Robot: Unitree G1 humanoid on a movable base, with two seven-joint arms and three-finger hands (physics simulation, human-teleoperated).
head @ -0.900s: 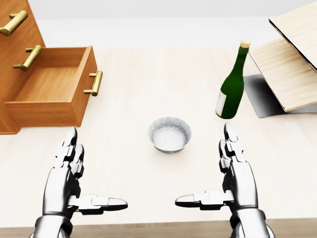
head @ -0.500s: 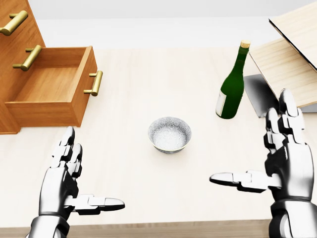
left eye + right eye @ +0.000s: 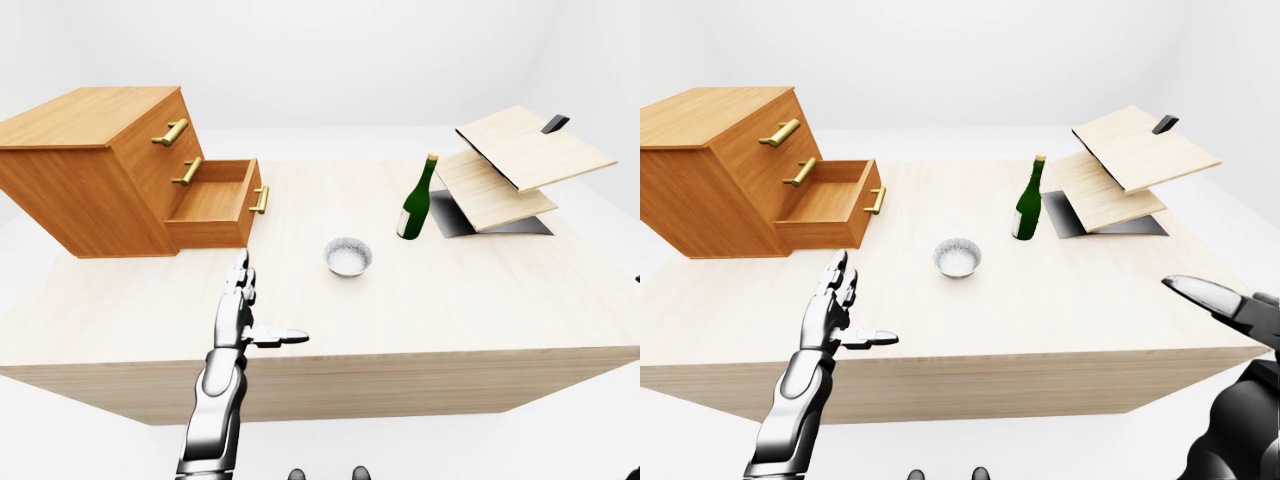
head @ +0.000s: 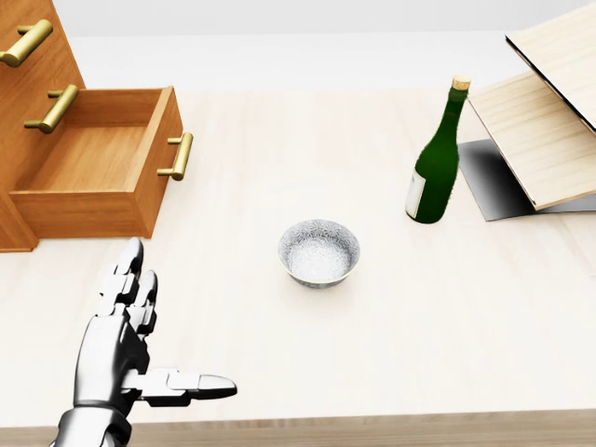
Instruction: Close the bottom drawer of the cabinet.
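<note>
Left hand (image 4: 130, 345), at the head view's lower left, is held spread, thumb out, touching nothing, probably readied to push. Bottom drawer (image 4: 98, 172) is seen pulled out of the cabinet (image 3: 95, 165), upper left. Right hand (image 3: 1230, 310) is mostly cropped; its state cannot be told.

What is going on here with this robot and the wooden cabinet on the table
A humanoid robot is set to close the bottom drawer of the cabinet, which stands pulled out and looks empty. The left hand, touching nothing yet, hovers open over the table, below the drawer in the head view. The right hand is off at the right edge of the right-eye view, too cropped for its state to be told. A bowl and a green bottle stand apart on the table.
</note>
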